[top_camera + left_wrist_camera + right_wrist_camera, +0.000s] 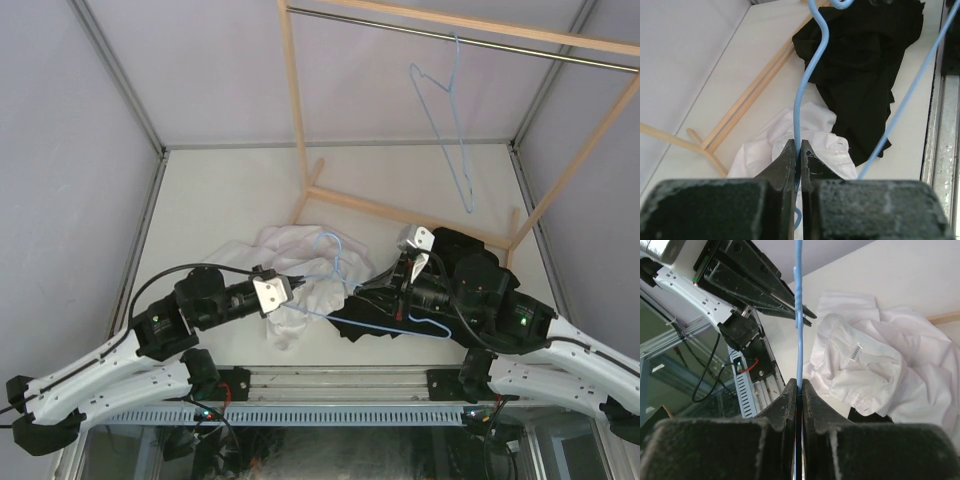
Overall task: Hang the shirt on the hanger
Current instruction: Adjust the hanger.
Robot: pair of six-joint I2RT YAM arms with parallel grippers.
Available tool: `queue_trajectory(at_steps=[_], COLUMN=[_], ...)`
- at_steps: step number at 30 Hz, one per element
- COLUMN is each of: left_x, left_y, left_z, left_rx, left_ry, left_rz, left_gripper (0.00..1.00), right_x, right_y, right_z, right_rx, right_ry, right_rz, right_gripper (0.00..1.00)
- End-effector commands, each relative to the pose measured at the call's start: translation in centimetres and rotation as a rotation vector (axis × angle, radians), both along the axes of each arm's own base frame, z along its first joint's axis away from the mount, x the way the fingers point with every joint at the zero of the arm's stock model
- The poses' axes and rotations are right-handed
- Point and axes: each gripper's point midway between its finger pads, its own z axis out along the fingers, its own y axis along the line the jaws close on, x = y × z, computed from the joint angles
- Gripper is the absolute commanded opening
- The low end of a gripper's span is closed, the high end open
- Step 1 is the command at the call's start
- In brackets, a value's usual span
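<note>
The white shirt (300, 262) lies crumpled on the table between my two arms. A light blue wire hanger (337, 262) is held over it by both grippers. My left gripper (305, 290) is shut on the hanger's wire (799, 100) just below its hook, with the shirt (815, 125) underneath. My right gripper (358, 292) is shut on another stretch of the same hanger (799, 315), and the shirt (880, 360) shows beyond it with its neck label facing up. No part of the shirt is on the hanger.
A black garment (865, 65) lies bunched beside the shirt, under the right arm (480, 290). A wooden clothes rack (296, 120) stands at the back, with a second blue hanger (452, 120) on its metal rail. The rack's foot bar (750, 95) runs across the table.
</note>
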Motion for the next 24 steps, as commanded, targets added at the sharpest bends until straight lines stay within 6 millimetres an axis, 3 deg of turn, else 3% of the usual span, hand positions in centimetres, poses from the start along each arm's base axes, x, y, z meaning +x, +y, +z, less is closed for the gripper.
queue_trajectory(at_steps=[1, 6, 10, 15, 19, 24], left_x=[0.1, 0.3, 0.4, 0.3, 0.1, 0.1], left_y=[-0.2, 0.5, 0.9, 0.9, 0.7, 0.8], left_z=[1.4, 1.1, 1.1, 0.4, -0.9, -2.3], left_rx=[-0.011, 0.006, 0.014, 0.059, 0.14, 0.202], left_ry=[-0.052, -0.079, -0.103, -0.108, -0.089, -0.066], left_rz=[-0.015, 0.002, 0.015, -0.006, -0.035, -0.05], left_gripper=[0.01, 0.0, 0.0, 0.0, 0.0, 0.0], right_x=[0.8, 1.0, 1.0, -0.3, -0.6, -0.7], right_y=[0.1, 0.0, -0.3, 0.3, 0.8, 0.9], right_z=[1.3, 0.4, -0.4, -1.2, -1.5, -1.9], right_rx=[0.037, -0.03, -0.106, -0.187, -0.237, -0.271], right_ry=[-0.045, -0.011, 0.03, 0.067, 0.085, 0.099], right_rz=[-0.035, -0.044, -0.047, 0.057, 0.103, 0.12], right_gripper=[0.06, 0.31, 0.41, 0.42, 0.33, 0.3])
